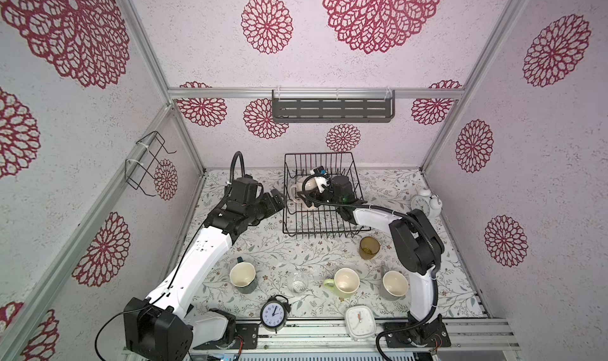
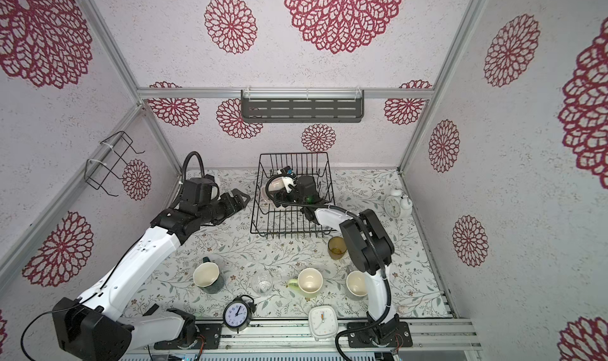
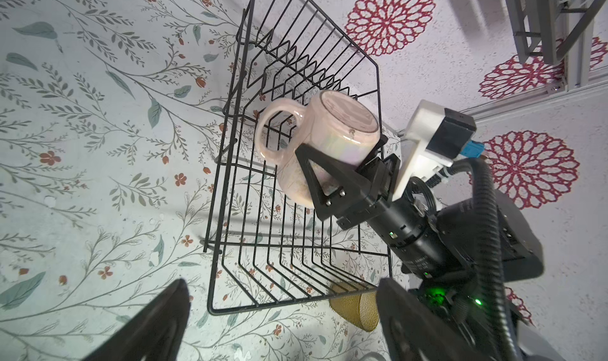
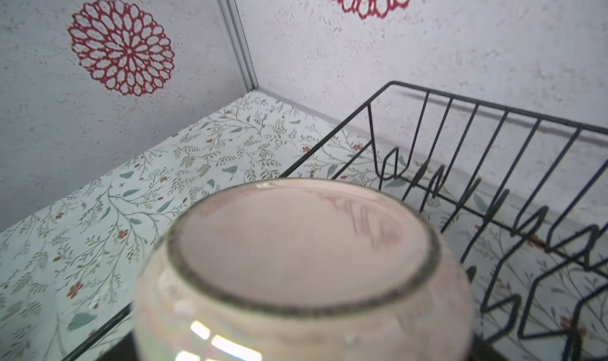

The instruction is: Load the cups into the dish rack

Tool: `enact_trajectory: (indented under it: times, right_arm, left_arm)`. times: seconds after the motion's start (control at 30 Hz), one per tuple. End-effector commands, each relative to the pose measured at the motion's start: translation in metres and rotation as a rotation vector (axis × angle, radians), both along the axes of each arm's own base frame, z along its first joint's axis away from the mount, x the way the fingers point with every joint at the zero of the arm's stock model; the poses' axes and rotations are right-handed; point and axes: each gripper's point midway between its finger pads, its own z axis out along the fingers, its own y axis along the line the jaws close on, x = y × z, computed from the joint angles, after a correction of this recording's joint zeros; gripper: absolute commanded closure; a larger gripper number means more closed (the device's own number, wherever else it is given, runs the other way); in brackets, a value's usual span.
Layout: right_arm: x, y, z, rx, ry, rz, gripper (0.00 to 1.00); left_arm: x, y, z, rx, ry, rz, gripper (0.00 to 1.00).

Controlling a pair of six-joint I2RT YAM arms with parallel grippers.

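left wrist view alone shows the right pincer [image 3: 342,145], spread wide, gripping the upturned pale pink mug [image 3: 329,135], dish rack [image 3: 279,244] around and beneath it; right wrist view catches only the mug's base.

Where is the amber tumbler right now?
In both top views the amber tumbler stands upright on the table, right of centre, just outside the dish rack's near right corner.

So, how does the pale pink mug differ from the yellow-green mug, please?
The tall pale pink mug is gripped by the right pincer inside the black wire dish rack; the yellow-green mug stands free on the floral table. The pink one is tipped, base showing, the green one upright. Both have handles.
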Motion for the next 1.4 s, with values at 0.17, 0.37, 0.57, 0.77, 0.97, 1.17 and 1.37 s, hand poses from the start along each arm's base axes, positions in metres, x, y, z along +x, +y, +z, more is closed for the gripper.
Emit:
enact_trajectory:
  times: [0.17,0.37,0.57,0.77,0.97,1.17,1.37]
  right_arm:
    - [0.026,0.017,0.061,0.145,-0.293,0.044,0.42]
    - [0.033,0.021,0.048,0.143,-0.332,0.056,0.42]
    - [0.023,0.03,0.047,0.182,-0.373,0.13,0.41]
    - [0.025,0.03,0.035,0.181,-0.384,0.14,0.37]
    - [0.018,0.027,0.018,0.176,-0.374,0.153,0.26]
    - [0.014,0.025,0.017,0.174,-0.366,0.17,0.01]
    - [0.014,0.017,0.014,0.171,-0.357,0.166,0.02]
  left_arm:
    - [0.002,0.009,-0.007,0.003,0.001,0.05,0.08]
    - [0.002,0.011,-0.007,0.004,0.005,0.062,0.08]
    - [0.001,0.012,-0.007,0.004,0.008,0.07,0.08]
    - [0.0,0.013,-0.009,-0.002,0.014,0.076,0.08]
    - [0.0,0.013,-0.009,-0.002,0.013,0.079,0.07]
    - [0.001,0.012,-0.01,-0.003,0.015,0.076,0.07]
    - [-0.001,0.014,-0.013,-0.001,0.019,0.085,0.05]
